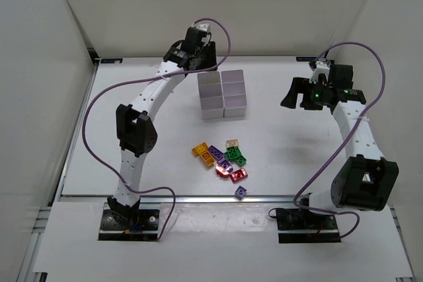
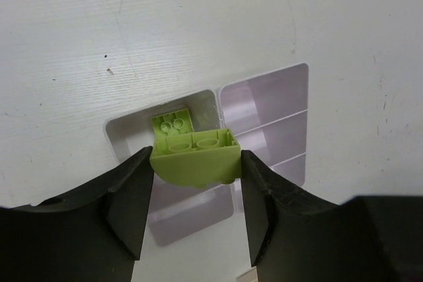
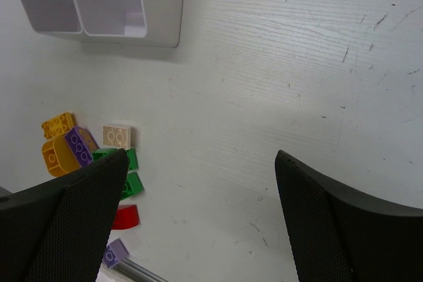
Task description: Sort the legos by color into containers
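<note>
My left gripper (image 2: 195, 163) is shut on a yellow-green lego (image 2: 195, 155) and holds it above a corner bin of the white containers (image 2: 264, 76). Another yellow-green lego (image 2: 173, 122) lies inside that bin. In the top view the left gripper (image 1: 198, 47) hovers at the back of the containers (image 1: 223, 94). The loose legos (image 1: 221, 156) lie in a cluster in front: orange (image 3: 56, 153), purple (image 3: 79, 144), tan (image 3: 116, 136), green (image 3: 130, 183) and red (image 3: 125, 216). My right gripper (image 3: 201, 160) is open and empty, above bare table right of the pile.
One purple brick (image 1: 241, 191) lies apart from the pile, close to the table's front edge. White walls enclose the table on the left, back and right. The right arm (image 1: 350, 130) stands off to the right of the containers.
</note>
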